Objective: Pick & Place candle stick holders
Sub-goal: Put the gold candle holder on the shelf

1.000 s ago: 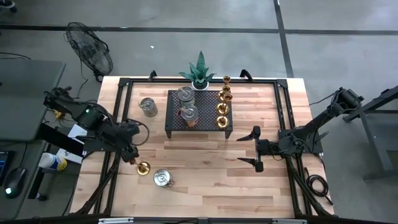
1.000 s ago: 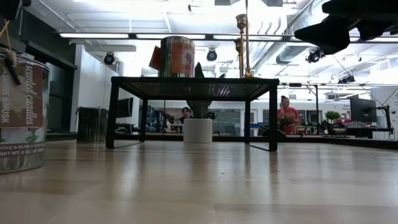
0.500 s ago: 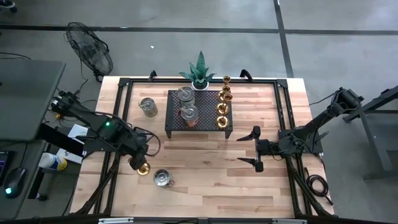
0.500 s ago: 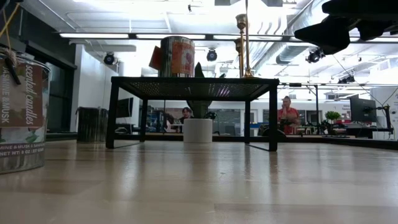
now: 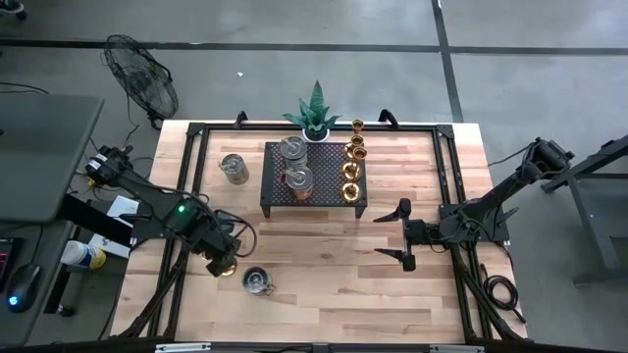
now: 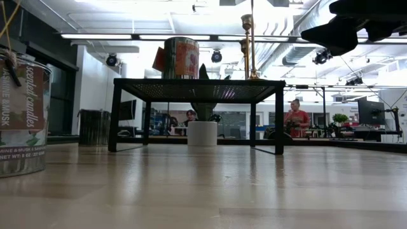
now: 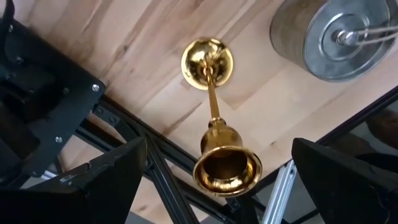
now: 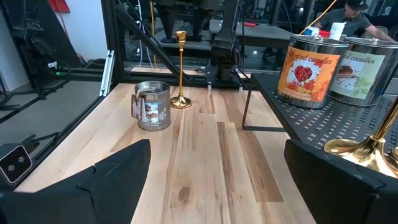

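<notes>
- Left gripper [image 5: 220,263]: fingers [image 7: 93,180] spread wide, one on each side of a brass candle stick holder [image 7: 214,124] and clear of it. The left wrist view looks straight down its slim stem to the round base on the wood.
- In the high view this holder [image 5: 227,267] stands at lower left of the frame, near the table's [image 5: 324,294] left edge, directly under the left gripper.
- A silvery tin [image 5: 256,281] stands just beside it, toward lower right.
- Right gripper [image 5: 402,236]: fingers [image 8: 93,180] spread, holding nothing, hovering over bare wood right of centre.
- Black rack [image 5: 312,175]: upper centre of the high view. It carries two tins [image 5: 294,150] on its left part and a column of brass holders [image 5: 350,172] along its right edge.
- Another tin [image 5: 234,168] stands on the table left of the rack.
- A green plant in a white pot [image 5: 315,113] stands behind the rack, at the table's top edge.
</notes>
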Robot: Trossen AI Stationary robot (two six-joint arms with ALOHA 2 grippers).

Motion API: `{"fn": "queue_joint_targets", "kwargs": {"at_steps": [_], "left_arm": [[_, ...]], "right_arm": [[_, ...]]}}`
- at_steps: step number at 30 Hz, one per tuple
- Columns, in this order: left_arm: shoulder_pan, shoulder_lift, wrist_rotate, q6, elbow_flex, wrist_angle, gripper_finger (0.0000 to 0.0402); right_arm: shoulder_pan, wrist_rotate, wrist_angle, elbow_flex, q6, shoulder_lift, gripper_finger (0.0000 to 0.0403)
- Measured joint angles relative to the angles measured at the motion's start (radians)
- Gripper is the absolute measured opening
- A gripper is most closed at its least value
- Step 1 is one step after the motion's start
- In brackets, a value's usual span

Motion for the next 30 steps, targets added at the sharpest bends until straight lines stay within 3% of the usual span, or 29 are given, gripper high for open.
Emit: {"fn": "queue_joint_targets", "kwargs": {"at_steps": [8, 18, 30], "left_arm": [[-0.006, 0.000, -0.037, -0.029, -0.001, 0.004, 0.0392], [-0.007, 0.006, 0.005, -0.039, -0.051, 0.064, 0.0391], [-0.025, 0.006, 0.026, -0.059, -0.051, 0.048, 0.0313]], "right_arm": [[0.000, 0.000, 0.000, 0.000, 0.000, 0.000, 0.0362], [0.000, 0.000, 0.000, 0.000, 0.000, 0.000, 0.0362], [0.000, 0.000, 0.000, 0.000, 0.000, 0.000, 0.0362]]}}
